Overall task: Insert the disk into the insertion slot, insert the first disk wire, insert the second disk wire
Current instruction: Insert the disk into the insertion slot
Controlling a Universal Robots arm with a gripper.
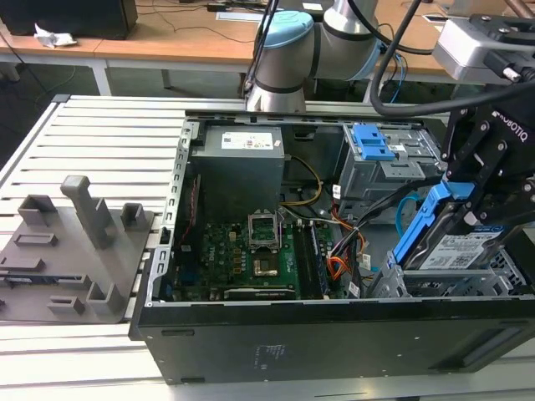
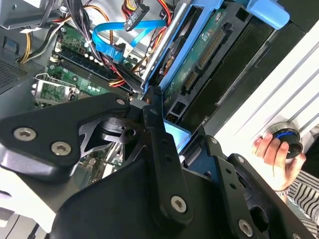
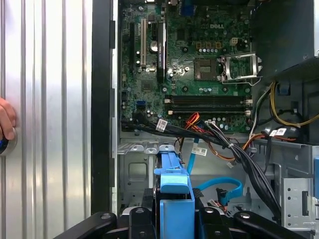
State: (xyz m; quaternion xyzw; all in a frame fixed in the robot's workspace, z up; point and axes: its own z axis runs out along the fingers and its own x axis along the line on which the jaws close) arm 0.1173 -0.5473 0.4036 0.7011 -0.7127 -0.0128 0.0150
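My gripper (image 1: 466, 205) is shut on the disk (image 1: 456, 251), a silver drive with a white-and-blue label in a bright blue caddy. The disk is tilted, its lower end down in the insertion slot (image 1: 503, 271), the low grey perforated cage at the case's corner on the exterior view's right. In the first wrist view the blue caddy (image 3: 174, 196) sits between my black fingers (image 3: 209, 219), over the grey bay metal (image 3: 133, 174). The second wrist view shows the disk's green circuit-board underside (image 2: 199, 55). A loose blue data wire (image 3: 222, 186) lies beside the bay, its end hanging free (image 2: 134, 17).
The taller grey cage with a blue latch (image 1: 376, 146) stands just behind the slot. Bundled black, orange and yellow cables (image 3: 234, 149) cross between the motherboard (image 1: 251, 255) and the bays. A person's hand (image 2: 271, 149) rests on a knob on the slotted table outside the case.
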